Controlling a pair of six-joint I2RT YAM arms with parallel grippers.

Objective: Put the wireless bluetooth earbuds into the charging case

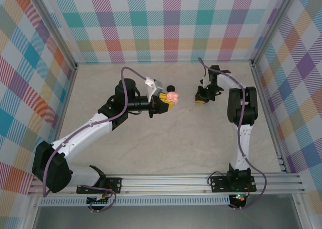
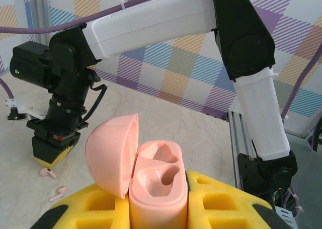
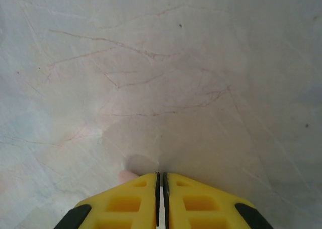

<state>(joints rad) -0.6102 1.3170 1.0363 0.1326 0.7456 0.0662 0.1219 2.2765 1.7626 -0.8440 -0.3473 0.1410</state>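
Glossy pink case [image 2: 158,191] stands open, lid [image 2: 111,153] tilted left.

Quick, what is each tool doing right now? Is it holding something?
Left tool: closed on the pink case, whose lid is open.
Right tool: closed, nothing seen between its tips; a pink earbud lies beside them.

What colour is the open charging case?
The charging case is pale pink, best seen in the left wrist view.
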